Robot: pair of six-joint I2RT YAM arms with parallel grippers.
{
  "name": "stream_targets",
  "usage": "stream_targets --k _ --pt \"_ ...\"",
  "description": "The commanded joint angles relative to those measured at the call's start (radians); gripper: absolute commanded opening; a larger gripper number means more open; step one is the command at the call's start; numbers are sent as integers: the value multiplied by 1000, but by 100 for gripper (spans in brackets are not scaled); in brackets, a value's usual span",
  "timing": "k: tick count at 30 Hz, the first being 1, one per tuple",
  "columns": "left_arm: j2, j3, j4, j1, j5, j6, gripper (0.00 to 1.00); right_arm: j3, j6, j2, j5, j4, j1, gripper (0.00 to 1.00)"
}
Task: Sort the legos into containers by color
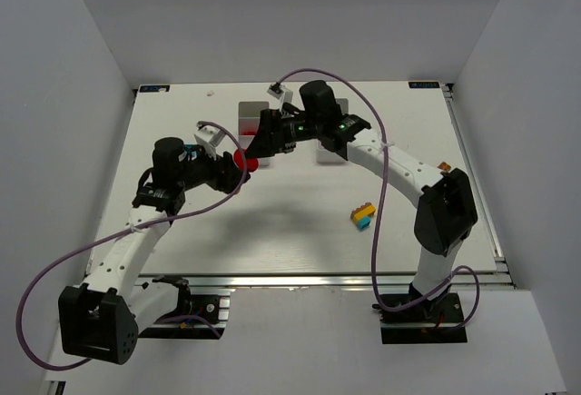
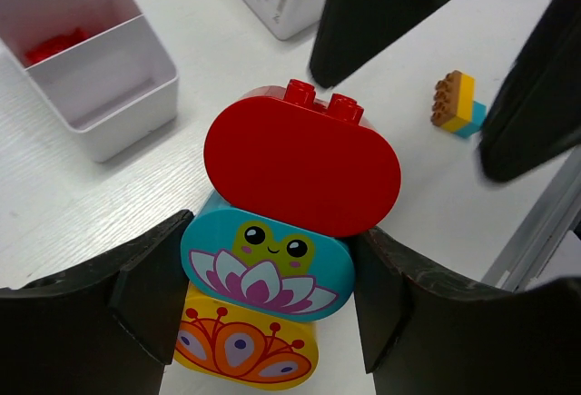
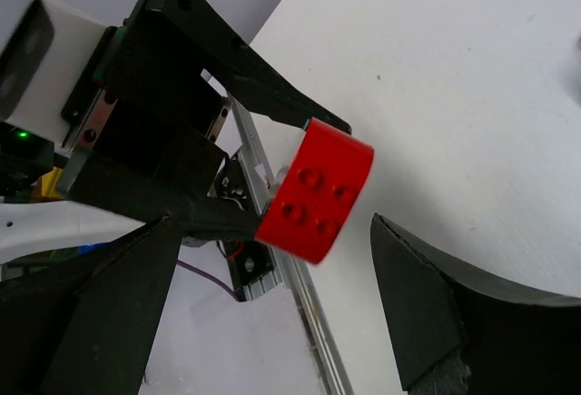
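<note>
Stack of rounded bricks [image 2: 301, 170], red over teal over yellow, held above the table [image 1: 272, 232] by the left claw [image 2: 272, 297] clamped on the teal piece, right claw [image 3: 272, 232] spread around the red top, white bin [image 2: 109, 123] with red pieces nearby, smaller brick stack [image 2: 458, 104] apart.

The left arm [image 1: 127, 250] reaches forward and bends to the right. The right arm [image 1: 399, 166] reaches forward and bends to the left. Their grippers meet in the middle, tip to tip. The left gripper [image 2: 268, 277] squeezes a stack of bricks [image 2: 300, 172] between its two black fingers. The right gripper [image 3: 272, 222] has its fingers spread wide, one on each side of the stack's top.
</note>
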Motion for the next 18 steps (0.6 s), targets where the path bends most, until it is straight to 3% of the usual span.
stream_targets --k 1,4,8,12,16,18 --pt "-27 -1 39 -43 -9 -33 5 -17 36 7 9 15 25 89" --pt "-27 3 36 -63 -24 -32 5 -34 37 7 19 26 39 88" --pt "-29 3 36 -75 -38 -33 5 -33 37 15 50 14 47 78" --pt "-30 2 25 -79 -51 -24 5 -27 33 12 72 2 48 56" --pt "-36 3 21 -79 -61 -24 5 -37 36 15 78 -12 50 43" --pt "-38 8 2 -79 -66 -13 5 -39 36 15 76 -11 48 26"
